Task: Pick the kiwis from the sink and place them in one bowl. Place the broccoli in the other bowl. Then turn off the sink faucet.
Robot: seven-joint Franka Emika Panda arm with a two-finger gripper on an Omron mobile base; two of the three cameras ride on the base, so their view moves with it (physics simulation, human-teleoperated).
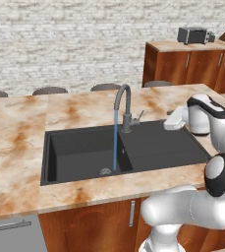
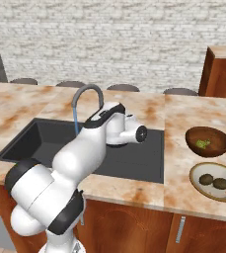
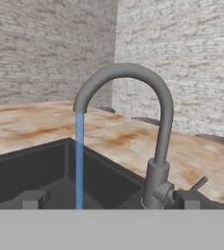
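Observation:
The sink faucet is a grey gooseneck tap with a thin blue water stream falling into the dark sink. Its small side lever sticks out to the right of its base. My gripper hovers over the drainboard just right of the faucet, facing it, open and holding nothing. On the counter to the right, two brown kiwis lie in the cream bowl. The broccoli lies in the dark brown bowl.
The round drain sits at the basin's front. Marble counter surrounds the sink. Wooden cabinets with a toaster stand at the back right. Stool tops line the counter's far edge.

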